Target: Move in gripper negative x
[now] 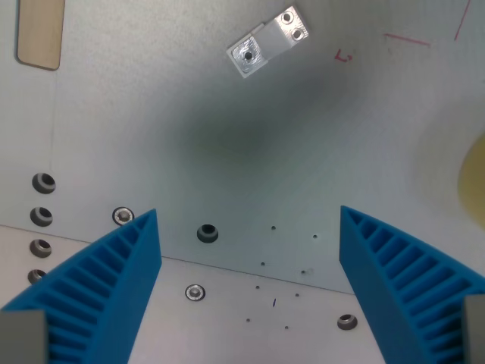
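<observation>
My gripper is open and empty, with two blue ribbed fingers, one at the wrist view's left and one at its right. They hang above a pale grey metal plate. A small shiny metal bracket with screw holes lies on the plate near the top, well beyond the fingertips. Nothing sits between the fingers.
The plate has a seam across the lower part, with several bolt holes and screws, one dark hole between the fingers. A tan slot shows at top left, a yellowish shape at the right edge, and red pen marks at top right.
</observation>
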Robot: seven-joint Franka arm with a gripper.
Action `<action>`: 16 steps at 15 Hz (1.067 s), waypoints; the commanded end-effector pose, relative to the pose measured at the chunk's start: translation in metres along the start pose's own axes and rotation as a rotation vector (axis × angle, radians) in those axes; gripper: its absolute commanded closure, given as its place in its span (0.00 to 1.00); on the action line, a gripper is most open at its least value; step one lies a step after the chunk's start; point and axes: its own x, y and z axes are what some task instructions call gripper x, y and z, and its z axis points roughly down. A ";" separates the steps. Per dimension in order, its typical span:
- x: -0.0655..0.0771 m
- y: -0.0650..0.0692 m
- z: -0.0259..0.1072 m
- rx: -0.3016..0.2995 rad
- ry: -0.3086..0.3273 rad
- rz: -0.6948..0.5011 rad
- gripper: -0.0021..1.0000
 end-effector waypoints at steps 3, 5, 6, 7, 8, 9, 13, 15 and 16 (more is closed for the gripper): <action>-0.015 0.000 -0.003 -0.001 0.006 0.000 0.00; -0.025 0.000 -0.003 -0.001 0.006 0.000 0.00; -0.030 0.000 -0.003 -0.001 0.006 0.000 0.00; -0.035 0.000 -0.002 -0.001 0.006 0.000 0.00; -0.040 0.000 -0.002 -0.001 0.006 0.000 0.00; -0.045 0.000 -0.002 -0.001 0.006 0.000 0.00; -0.065 0.000 -0.002 -0.001 0.006 0.000 0.00; -0.075 0.000 -0.002 -0.001 0.006 0.000 0.00; -0.080 0.000 -0.002 -0.001 0.006 0.000 0.00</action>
